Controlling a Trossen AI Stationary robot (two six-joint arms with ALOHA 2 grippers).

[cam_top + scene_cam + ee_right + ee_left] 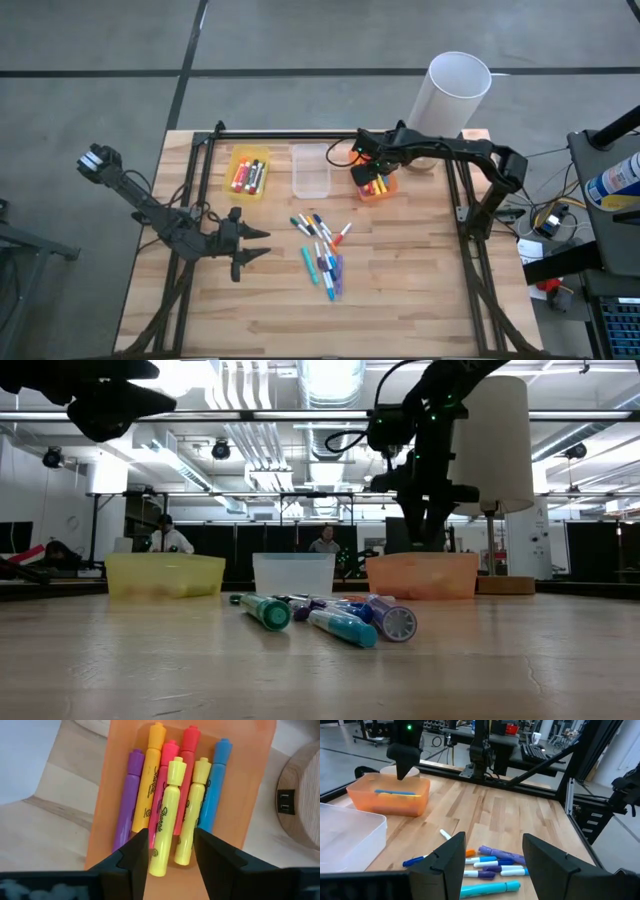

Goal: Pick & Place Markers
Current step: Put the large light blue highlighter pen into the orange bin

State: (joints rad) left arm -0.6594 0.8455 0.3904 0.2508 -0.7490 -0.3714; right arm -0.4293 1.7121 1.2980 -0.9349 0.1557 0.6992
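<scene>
Several loose markers (325,252) lie flat in a pile at mid-table; they also show in the low view (330,618) and the left wrist view (495,865). My left gripper (262,245) is open and empty, just left of the pile. My right gripper (375,178) is open, pointing down over the orange bin (378,186). Several highlighters (170,805) lie side by side in that bin; a yellow one (166,820) lies on top, its end under the gap between my fingers. The yellow bin (248,172) holds more markers.
A clear bin (311,172) stands between the yellow and orange bins. A tall white cylinder (455,88) on a round wooden base stands behind the orange bin. A black frame rail (300,133) runs along the far edge. People (170,538) show in the room beyond.
</scene>
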